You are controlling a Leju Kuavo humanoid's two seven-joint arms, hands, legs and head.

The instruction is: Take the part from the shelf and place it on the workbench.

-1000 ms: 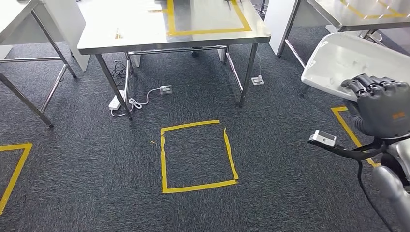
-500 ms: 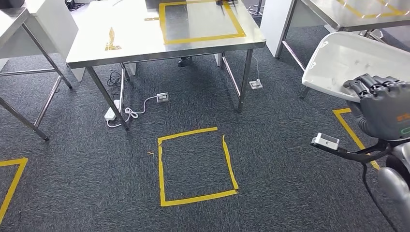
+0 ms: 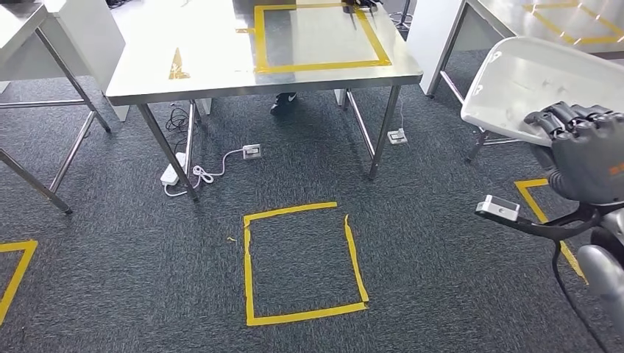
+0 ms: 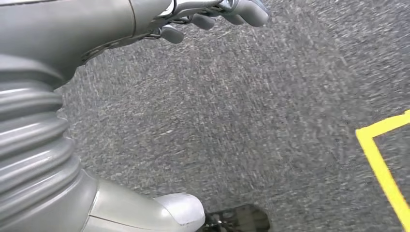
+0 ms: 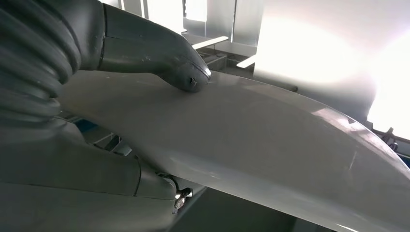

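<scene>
Right hand grasping white part at right, left hand hanging loose over carpet, steel workbench far ahead, yellow tape square near, power strip under workbench.

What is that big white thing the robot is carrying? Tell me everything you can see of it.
The white part is a broad, smooth, glossy panel, plastic by its look, shallowly dished with a raised rim and a small slot near one corner. It is tilted, held off the floor at the robot's right side. The right hand grips its near edge, fingers curled over the rim and the thumb pressing on its surface.
</scene>
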